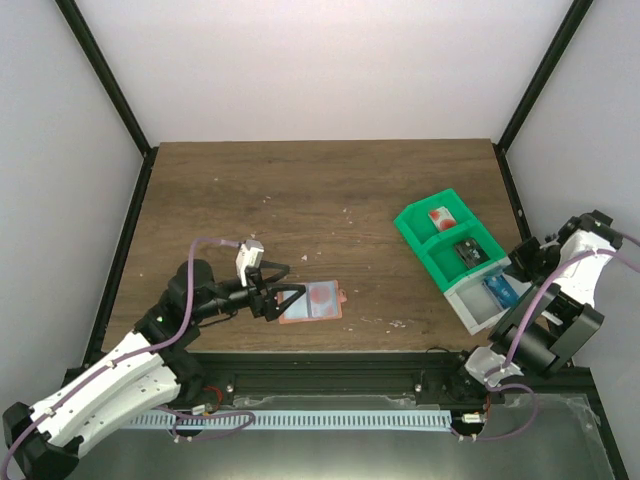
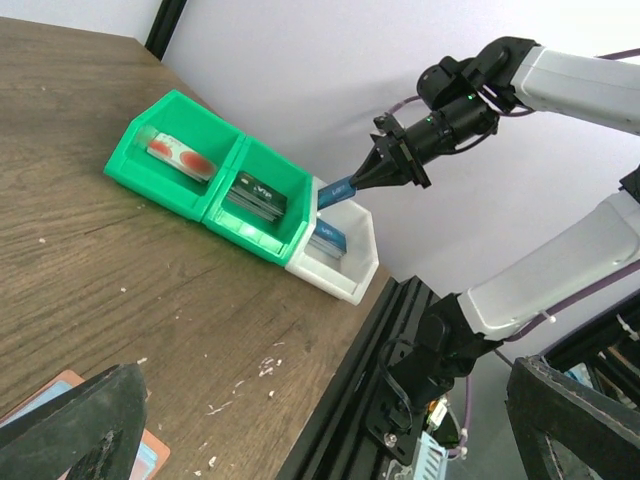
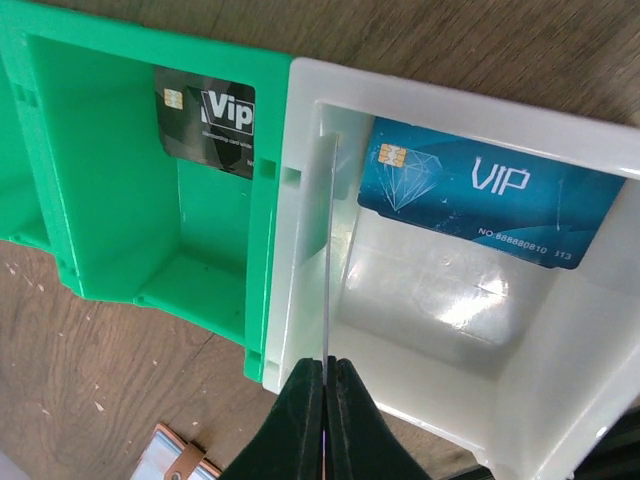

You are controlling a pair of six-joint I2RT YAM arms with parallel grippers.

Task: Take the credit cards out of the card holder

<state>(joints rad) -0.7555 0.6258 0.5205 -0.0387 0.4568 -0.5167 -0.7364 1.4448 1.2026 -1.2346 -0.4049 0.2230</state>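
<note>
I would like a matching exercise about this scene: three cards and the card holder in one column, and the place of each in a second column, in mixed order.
Things:
1. red and white card
2. black card
3. loose blue VIP card
4. card holder

Places:
A. in the white bin
B. on the table
C. in the green compartment beside the white bin
D. in the green compartment at the far end

Pairs: 1-D, 2-C, 3-A, 4-B
</note>
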